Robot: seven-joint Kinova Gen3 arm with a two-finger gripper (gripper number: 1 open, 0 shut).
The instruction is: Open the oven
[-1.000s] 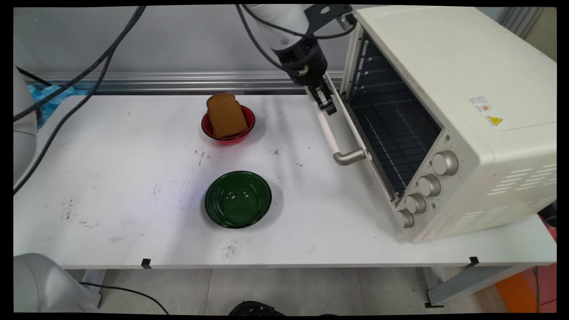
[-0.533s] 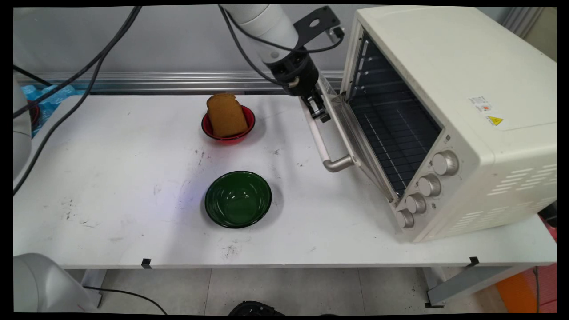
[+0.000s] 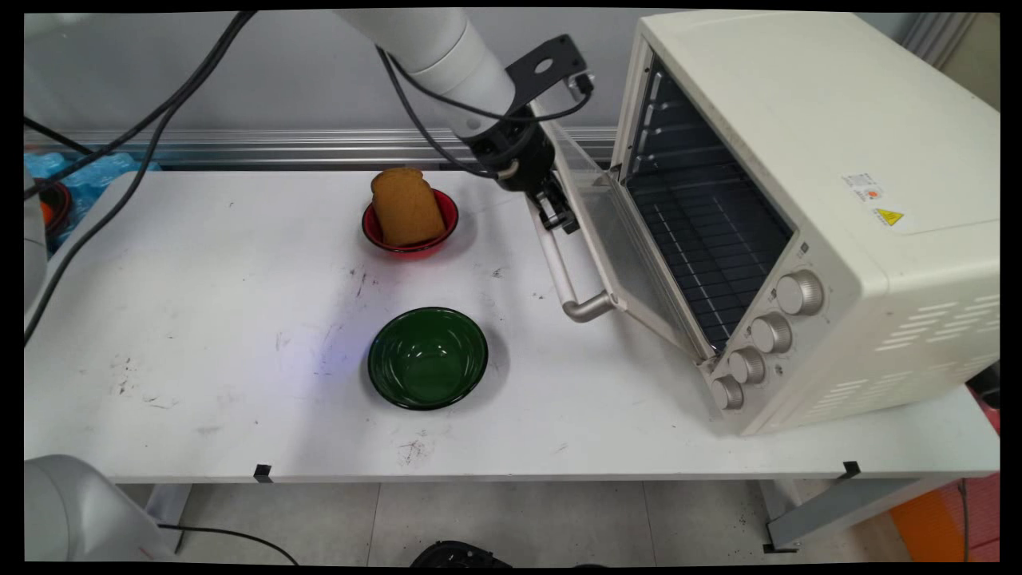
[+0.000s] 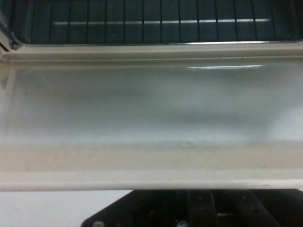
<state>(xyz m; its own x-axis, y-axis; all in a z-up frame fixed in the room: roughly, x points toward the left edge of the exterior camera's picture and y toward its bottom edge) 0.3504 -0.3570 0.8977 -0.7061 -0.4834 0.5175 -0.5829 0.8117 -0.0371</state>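
- Nearest the bench's (image 3: pixel 200 383) front edge stands a green bowl (image 3: pixel 427 358), upright with nothing in it, well apart from everything else.
- To its right, at the near right corner, sits a cream toaster oven (image 3: pixel 838 160), set at an angle. Its four silver knobs (image 3: pixel 770 333) run down the near end of its front.
- The oven door (image 3: pixel 615 239) is hinged at the bottom and stands partly open. It leans out over the bench, neither flat nor upright.
- A pale handle bar (image 3: pixel 556 263) runs along the door's free edge, with a metal bracket at its near end, and hangs clear of the bench.
- The tool (image 3: pixel 555 214) is at about the middle of that handle bar, touching it or right against it, and points down and toward the oven.
- Whether the tool is closed on the bar I cannot tell. The main view shows it too small, and the hand view shows only black linkage at its bottom edge.
- The hand view looks across the door's glass pane (image 4: pixel 151 104) and cream frame to the dark wire rack (image 4: pixel 151 19) inside the oven.
- The oven cavity looks to hold nothing but the rack.
- Left of the tool and farther back than the green bowl sits a red bowl (image 3: pixel 411 249). A slice of brown bread (image 3: pixel 406 206) leans in it, sticking up past the far rim. It is near the tool but clear of it.
- Farthest back, black cables (image 3: pixel 144 136) hang from the arm in front of a metal rail (image 3: pixel 279 144) along the wall.
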